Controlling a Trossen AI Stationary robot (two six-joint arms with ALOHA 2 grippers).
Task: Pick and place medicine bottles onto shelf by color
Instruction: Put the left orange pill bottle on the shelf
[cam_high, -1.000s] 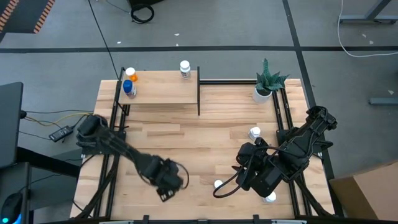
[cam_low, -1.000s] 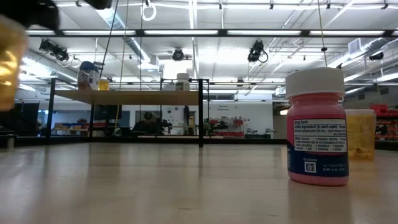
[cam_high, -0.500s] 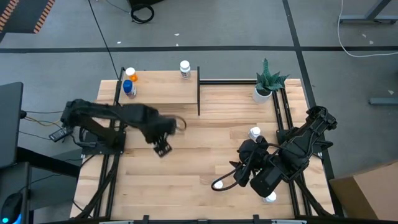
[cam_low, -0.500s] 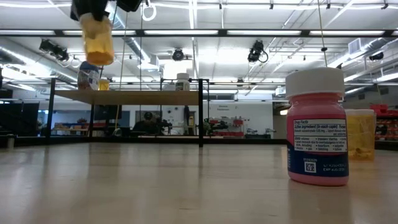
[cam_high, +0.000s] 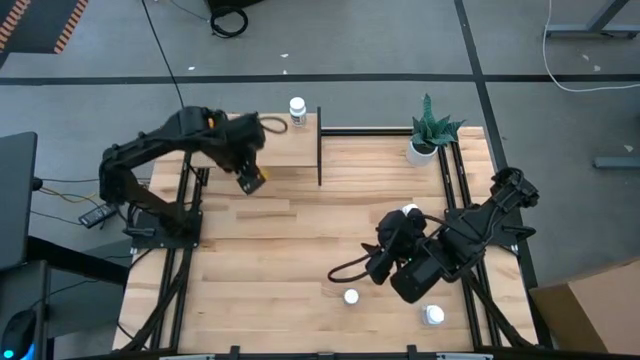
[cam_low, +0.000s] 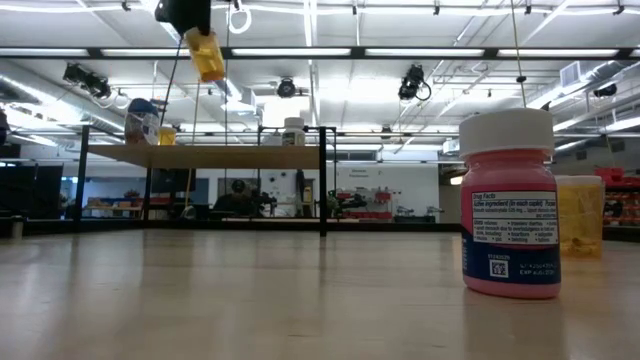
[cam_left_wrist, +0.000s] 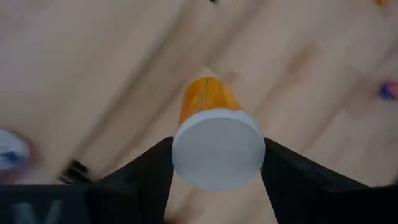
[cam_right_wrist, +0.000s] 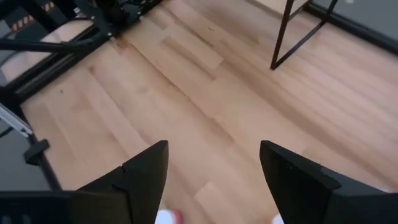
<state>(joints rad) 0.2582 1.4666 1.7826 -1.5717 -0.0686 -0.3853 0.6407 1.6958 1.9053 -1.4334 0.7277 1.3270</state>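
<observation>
My left gripper (cam_high: 250, 179) hangs high over the front edge of the shelf (cam_high: 280, 150), shut on an orange medicine bottle (cam_left_wrist: 208, 98) with a white cap; the low view shows this bottle (cam_low: 208, 56) well above the board. A white bottle (cam_high: 297, 110) stands on the shelf, and the low view adds a blue one (cam_low: 143, 122) and an orange one (cam_low: 167, 134) there. My right gripper (cam_high: 385, 262) hovers open over the table's right half. Three white-capped bottles (cam_high: 351, 297), (cam_high: 433, 316), (cam_high: 410, 212) stand on the table around it. My left gripper pinches the orange bottle at its white cap (cam_left_wrist: 217, 149), one finger (cam_left_wrist: 149, 168) on each side. The fingers come from above, and the bottle hangs below them, tilted and lifted clear of shelf and table.
A potted green plant (cam_high: 430, 135) stands at the far right corner. Close to the low camera stand a pink bottle (cam_low: 510, 205) and an orange one (cam_low: 580, 215). A black post (cam_high: 319, 145) marks the shelf's right end. Bare planks (cam_high: 280, 260) lie mid-table.
My left gripper has carried the orange bottle from near the table's near edge up and toward the far edge, ending over the shelf's front edge. My right gripper has drifted a little toward the far edge, uncovering a white-capped bottle on the table.
</observation>
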